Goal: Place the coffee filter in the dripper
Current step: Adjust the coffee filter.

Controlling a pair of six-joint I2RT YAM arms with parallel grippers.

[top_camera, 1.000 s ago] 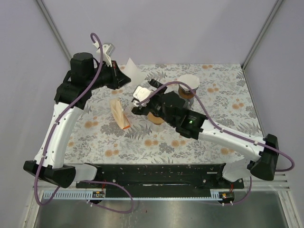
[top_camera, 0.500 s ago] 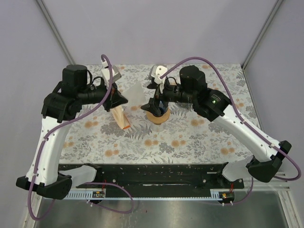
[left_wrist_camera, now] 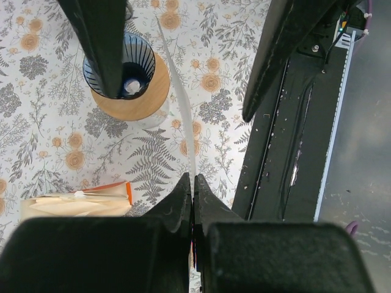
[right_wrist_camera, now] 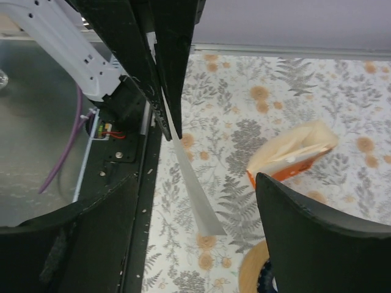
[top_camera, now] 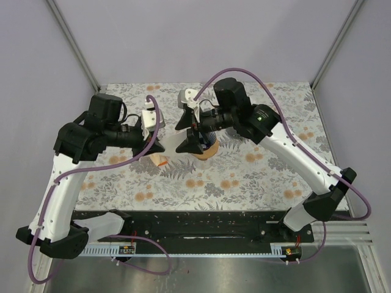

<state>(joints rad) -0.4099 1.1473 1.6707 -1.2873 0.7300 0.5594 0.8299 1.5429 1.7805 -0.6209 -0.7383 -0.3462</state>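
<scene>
1. The left pincer [left_wrist_camera: 193,183] stayed pinched on the thin white paper coffee filter [left_wrist_camera: 180,91], now carried in just beside the black wire dripper [left_wrist_camera: 142,102].
2. The right pincer [right_wrist_camera: 197,183], jaws spread, had swung in above the dripper, straddling the filter, apparently to open it for seating.

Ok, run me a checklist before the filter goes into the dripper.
1. Grip: the left pincer is shut on the filter: ok.
2. Helper: the right pincer is open, with one finger on each side of the filter and neither touching it: ok.
3. Target: the dripper stands upright, mouth up: ok.
4. Shape: filter opened into a cone: not ok, it hangs flat.
5. Position: filter above the dripper's mouth: not ok, it hangs beside it.
6. Inside of the dripper free: cannot tell, a right finger hides part of it.
</scene>
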